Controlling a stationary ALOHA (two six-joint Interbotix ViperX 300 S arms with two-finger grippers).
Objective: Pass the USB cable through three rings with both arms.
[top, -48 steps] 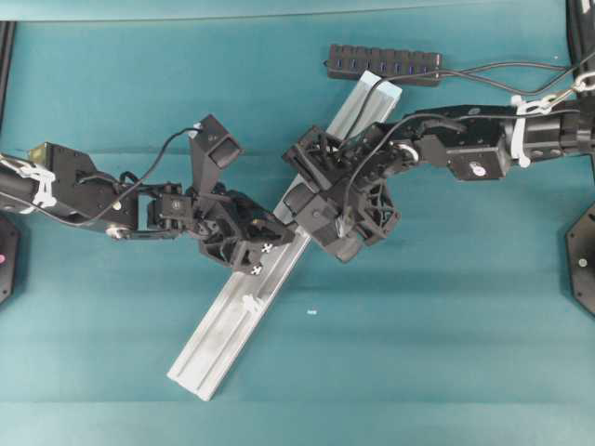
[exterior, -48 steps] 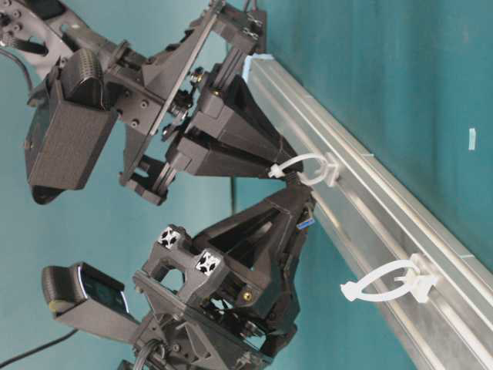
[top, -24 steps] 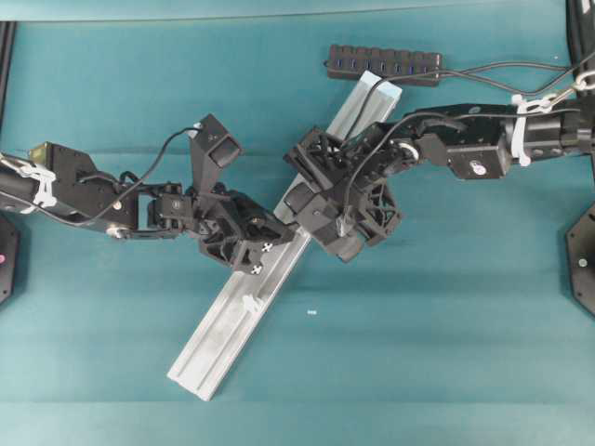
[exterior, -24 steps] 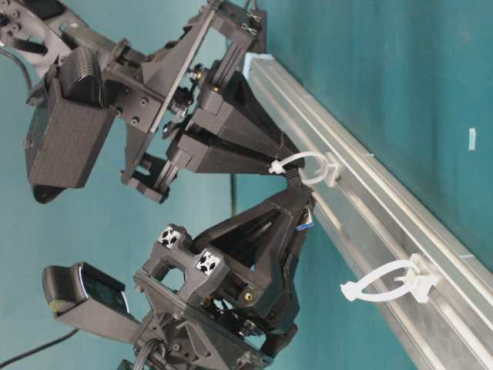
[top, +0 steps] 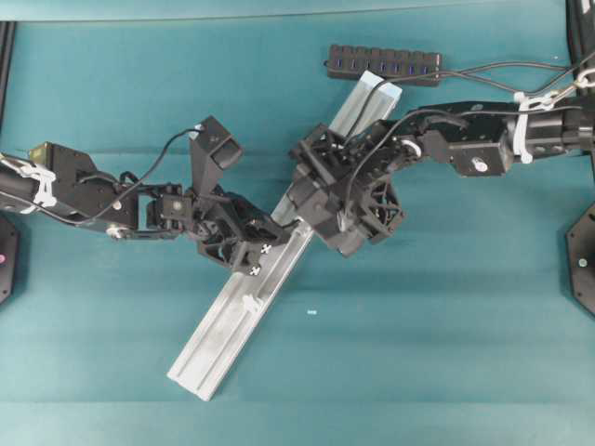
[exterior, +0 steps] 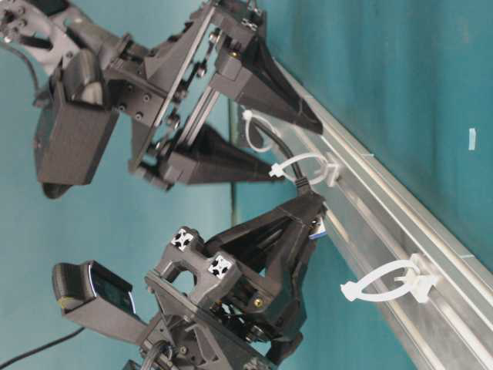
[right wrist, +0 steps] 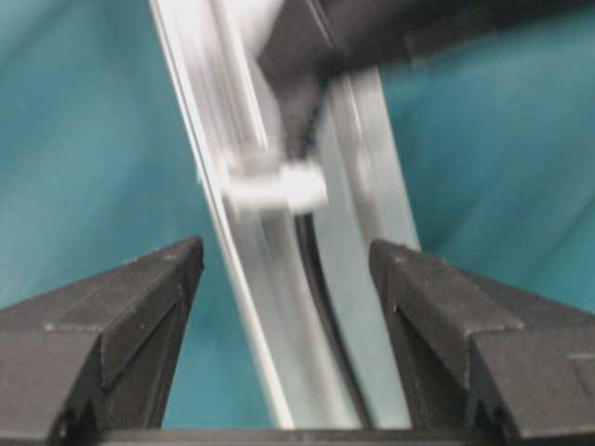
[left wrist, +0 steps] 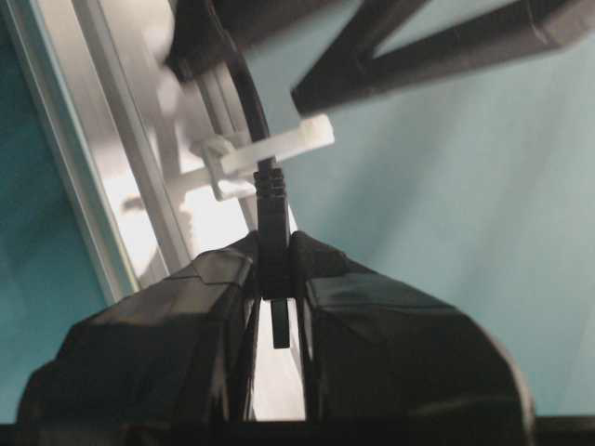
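Aluminium rail (top: 244, 302) is laid diagonally on the teal table (top: 418, 353), and is taken as the landmark for all positions below. Three white plastic ring clips are carried on it: the first ring (exterior: 258, 131) toward the hub end, the middle ring (exterior: 308, 169) at the rail's mid-length, and the third ring (exterior: 389, 281) further toward the free end, with nothing seen passing through it in the table-level view.

The USB cable (exterior: 289, 158) is seen running along the rail through the first ring and the middle ring, its ribbed black plug (left wrist: 271, 223) emerging just past the middle ring. In the overhead view, the multi-port hub (top: 383, 65) is set just beyond the rail's upper end.

The left gripper (left wrist: 275, 279) is positioned over the rail beside the middle ring, on its free-end side; its jaws are pressed narrowly together on the plug, as shown in the left wrist view. The right gripper (right wrist: 288, 269) is held above the rail on the hub side of the middle ring; its jaws are spread wide, one to either side of the rail, with nothing between them but the rail, the blurred clip and the cable below. No contact between its fingers (exterior: 296, 116) and the cable is visible.
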